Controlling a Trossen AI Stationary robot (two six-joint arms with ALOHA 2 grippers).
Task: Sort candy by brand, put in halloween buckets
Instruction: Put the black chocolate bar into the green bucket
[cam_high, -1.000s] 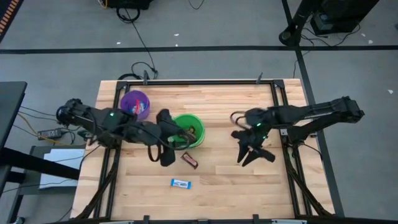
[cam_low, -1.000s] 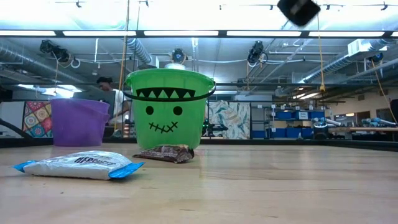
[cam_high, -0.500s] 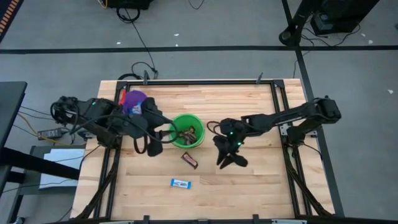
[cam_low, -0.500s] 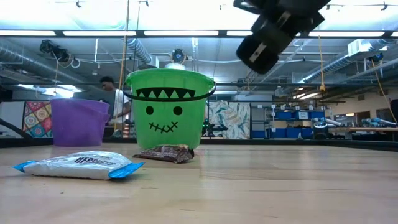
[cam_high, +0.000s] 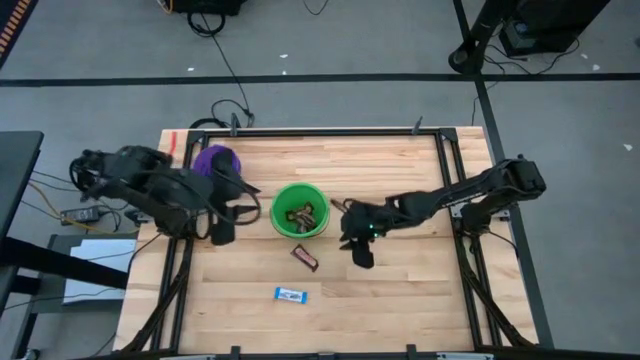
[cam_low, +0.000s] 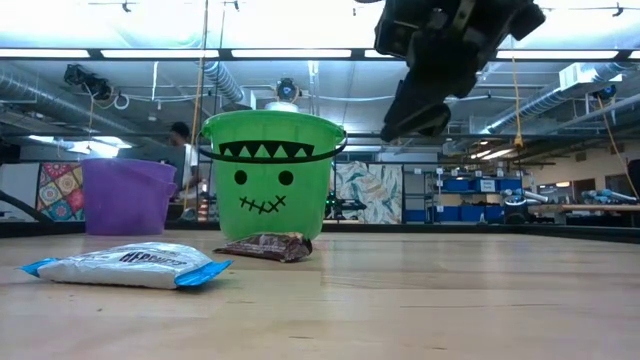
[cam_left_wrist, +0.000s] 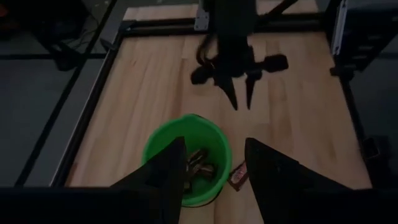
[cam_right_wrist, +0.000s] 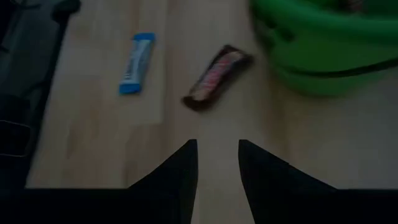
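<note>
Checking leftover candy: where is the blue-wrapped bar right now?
In the high view, the blue-wrapped bar lies on the table's near-centre, below the brown bar and the green bucket.

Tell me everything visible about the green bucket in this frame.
The green bucket is a round, bright green plastic pail with a black monster face and a thin dark band below the rim. It stands upright near the middle of the table, right of the purple bucket. Several dark-wrapped candies lie inside. A brown-wrapped bar lies by its base; contact unclear. Neither hand touches it.
</note>
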